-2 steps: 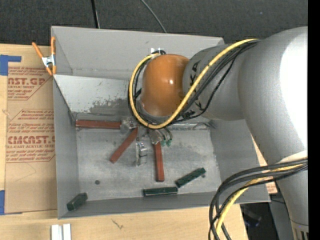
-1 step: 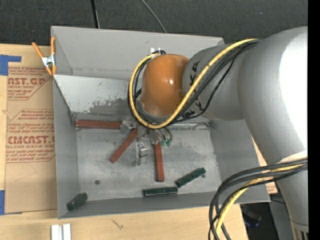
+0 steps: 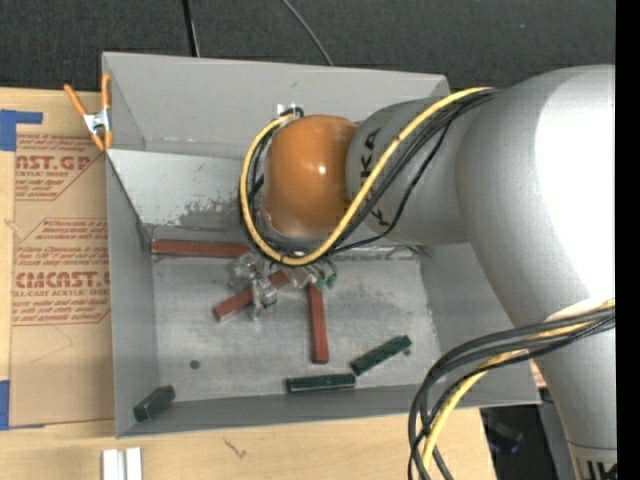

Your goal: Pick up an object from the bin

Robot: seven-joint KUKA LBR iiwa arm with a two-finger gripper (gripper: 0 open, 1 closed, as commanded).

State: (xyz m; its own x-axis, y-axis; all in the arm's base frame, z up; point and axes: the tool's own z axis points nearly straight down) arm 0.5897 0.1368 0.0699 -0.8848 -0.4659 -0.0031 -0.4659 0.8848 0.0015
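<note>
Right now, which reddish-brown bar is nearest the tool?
The short slanted bar, its end at the tool; the back-wall bar and the right-hand bar lie farther.

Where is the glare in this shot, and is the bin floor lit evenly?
Camera view: a white highlight sits on the orange cover and a broad sheen runs along the silver arm; the grey floor of the bin looks matte, with no hot spots; it is darker just beneath the cover, around the gripper.

The metal bin (image 3: pixel 200 358) looks scuffed and matt, the orange cover (image 3: pixel 305 173) smooth and glossy.
</note>
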